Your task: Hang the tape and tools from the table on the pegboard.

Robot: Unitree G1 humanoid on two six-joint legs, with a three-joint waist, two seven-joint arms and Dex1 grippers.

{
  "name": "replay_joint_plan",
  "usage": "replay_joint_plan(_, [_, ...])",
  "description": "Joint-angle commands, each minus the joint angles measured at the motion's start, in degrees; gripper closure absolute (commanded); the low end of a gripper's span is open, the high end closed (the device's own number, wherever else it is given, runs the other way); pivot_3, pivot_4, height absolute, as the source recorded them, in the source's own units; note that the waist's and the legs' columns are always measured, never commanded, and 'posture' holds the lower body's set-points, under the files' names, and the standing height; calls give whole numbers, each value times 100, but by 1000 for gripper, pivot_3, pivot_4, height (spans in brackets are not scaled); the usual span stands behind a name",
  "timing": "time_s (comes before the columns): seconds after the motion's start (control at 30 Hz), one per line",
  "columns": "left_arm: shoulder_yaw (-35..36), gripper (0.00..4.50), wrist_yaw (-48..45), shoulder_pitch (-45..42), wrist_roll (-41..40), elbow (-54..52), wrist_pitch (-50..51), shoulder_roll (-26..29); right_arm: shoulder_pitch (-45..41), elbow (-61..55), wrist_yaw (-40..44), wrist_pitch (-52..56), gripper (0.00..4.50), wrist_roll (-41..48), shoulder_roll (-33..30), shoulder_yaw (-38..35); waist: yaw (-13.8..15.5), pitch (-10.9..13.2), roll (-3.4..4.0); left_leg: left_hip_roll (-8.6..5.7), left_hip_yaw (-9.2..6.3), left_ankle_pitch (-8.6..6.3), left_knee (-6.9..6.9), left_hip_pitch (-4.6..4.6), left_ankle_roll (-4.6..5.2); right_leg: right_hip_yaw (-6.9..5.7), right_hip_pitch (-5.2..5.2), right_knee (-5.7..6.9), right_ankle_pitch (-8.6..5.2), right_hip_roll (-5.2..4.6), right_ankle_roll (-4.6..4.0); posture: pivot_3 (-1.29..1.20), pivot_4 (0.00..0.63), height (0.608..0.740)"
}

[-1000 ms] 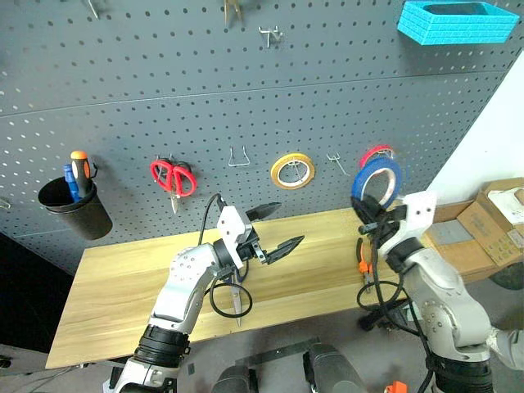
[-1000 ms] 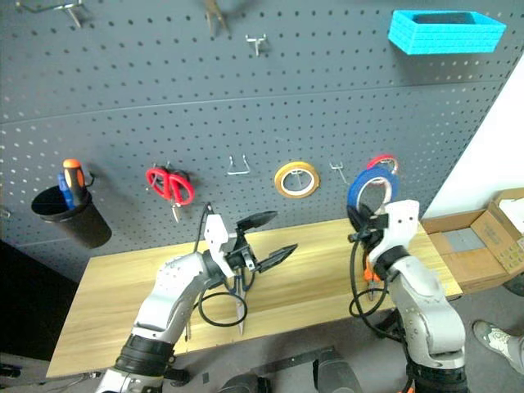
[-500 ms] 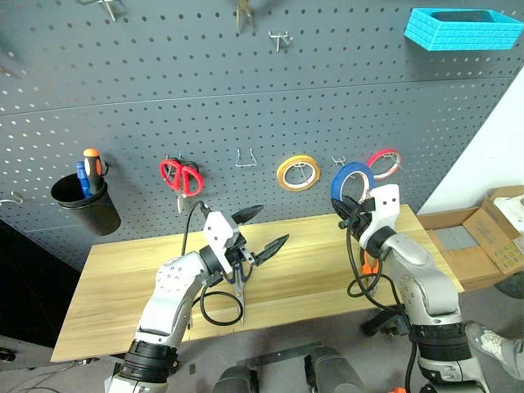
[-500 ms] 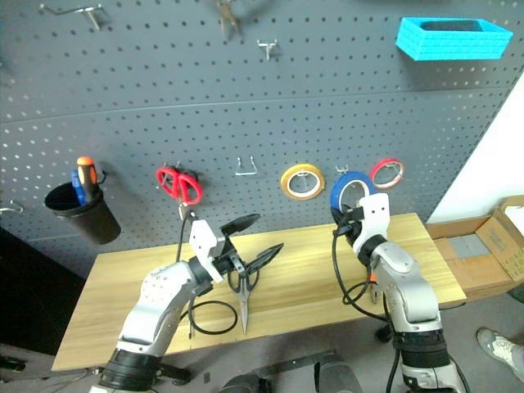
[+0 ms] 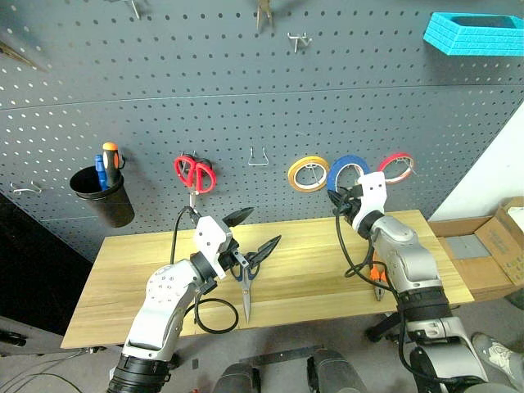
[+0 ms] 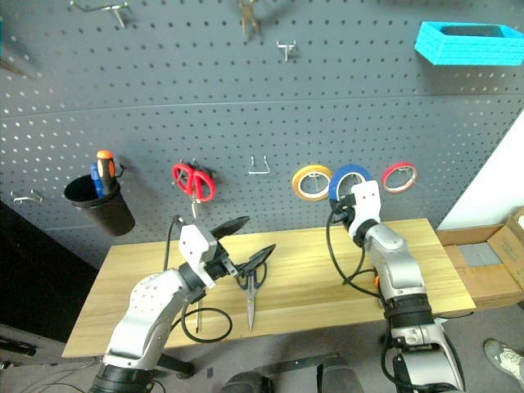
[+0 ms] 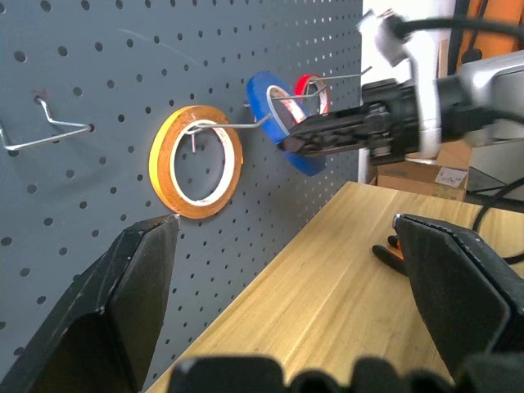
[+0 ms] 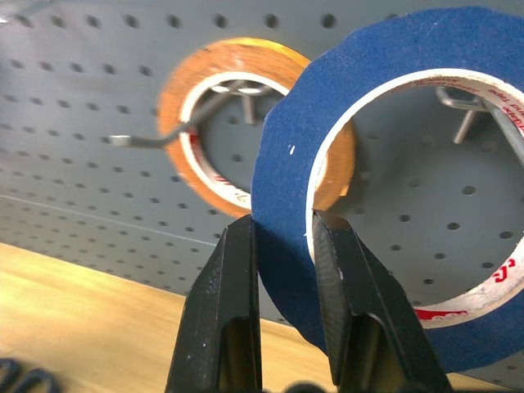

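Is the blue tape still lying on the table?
No, the right gripper is shut on the blue tape, holding it up at the pegboard, clear of the table.

The wooden table (image 5: 327,274) carries dark-handled scissors (image 6: 249,288) near its front edge and orange-handled pliers (image 5: 377,277) toward its right end.

A workshop: a grey pegboard (image 5: 246,90) with wire hooks fills the wall, hung with red scissors (image 5: 195,173), tape rings (image 5: 308,173) and, toward 9 o'clock, a black cup (image 5: 104,195) of screwdrivers; a plank table (image 5: 319,274) stands below, cardboard boxes (image 5: 491,254) at 3 o'clock
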Motion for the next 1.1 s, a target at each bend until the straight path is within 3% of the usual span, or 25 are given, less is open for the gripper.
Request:
replay_joint_plan(0.03, [104,0,118,117,-33,-417,70,53,-141,117,30,-124,3796,-1,10,-98,11,1,-2,1,2,0,-2,1,0,2,0,0,0,0,0,-39,115,740])
replay_joint_plan(0.43, [107,0,325,532,-43,-848,349,124,689,-1138,192,800,20,84,-212,-67,211,91,-11,5,8,-1,-5,5,3,6,3,-9,-1,-1,0,-24,169,740])
replay_joint_plan(0.67, [-273,0,270,895,-3,-1197,1167,401,1886,-2435,286,2790,20,254,-1062,-194,280,281,-29,7,-3,-9,-9,-6,15,-7,9,-36,-10,-6,-12,-39,233,740])
replay_joint_plan(0.83, [-668,0,269,1201,16,-1493,1520,463,1671,-2135,-629,3620,20,79,-941,-817,236,502,-33,10,9,-10,-7,-24,17,3,-10,-44,-12,-9,-11,-41,283,740])
replay_joint_plan(1.1, [-749,0,390,1674,-24,-1968,1767,508,1675,-2416,-1212,4355,20,75,-642,-1118,255,703,-40,14,-2,-12,-14,-103,19,-11,-82,-37,-10,-9,-15,-42,318,740])
